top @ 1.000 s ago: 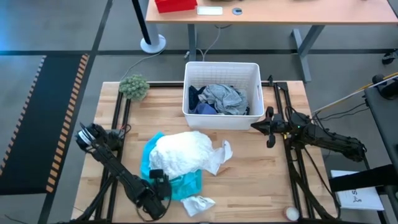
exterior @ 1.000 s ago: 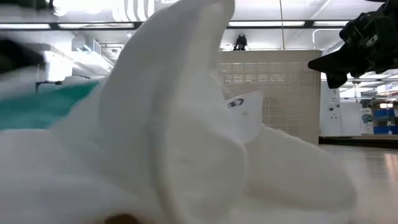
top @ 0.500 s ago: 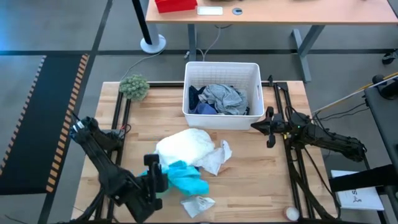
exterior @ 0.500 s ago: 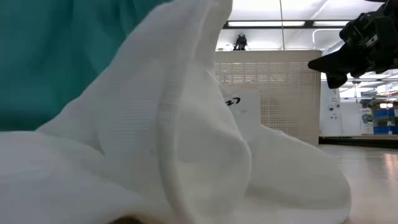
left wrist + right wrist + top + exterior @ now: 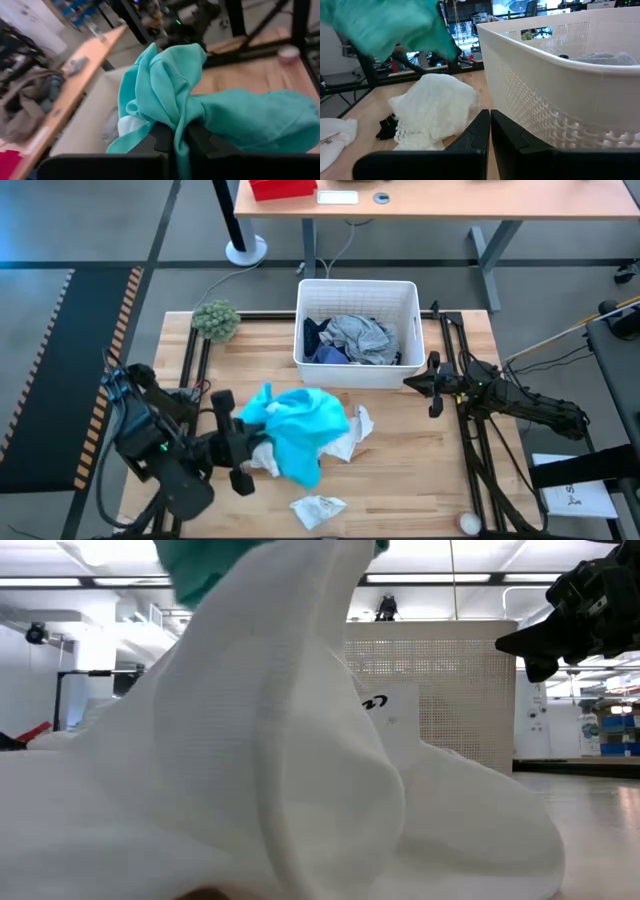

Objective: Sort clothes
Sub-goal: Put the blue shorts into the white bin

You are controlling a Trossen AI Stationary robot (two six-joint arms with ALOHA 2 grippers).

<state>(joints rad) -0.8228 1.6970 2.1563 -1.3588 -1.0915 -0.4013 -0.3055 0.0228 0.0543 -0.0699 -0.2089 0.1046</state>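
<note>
My left gripper (image 5: 243,442) is shut on the turquoise garment (image 5: 298,423), which hangs in the air over the white garment (image 5: 345,436) on the table's middle; it also shows in the left wrist view (image 5: 200,105). A small white sock (image 5: 318,508) lies near the front edge. The navy and grey garments (image 5: 352,338) lie in the white bin (image 5: 355,330). My right gripper (image 5: 433,385) is shut and empty, right of the bin. My left gripper pinches a bunched fold of the turquoise garment (image 5: 176,131) between its two fingers, coming level from the table's left. The garment is lifted, draping slack beyond and below the fingers; whether its lower end touches the white garment cannot be told.
A fuzzy green ball (image 5: 215,319) sits at the table's far left. A small pale ball (image 5: 467,522) lies at the front right. Black frame rails (image 5: 478,450) run along both sides of the table. In the low view the white cloth (image 5: 280,770) fills the foreground.
My left gripper has risen and gone from the near edge toward the table's middle, turning to point right, carrying the turquoise garment. The garment has been pulled out from beside the white garment, lifted clear and now hangs over it.
</note>
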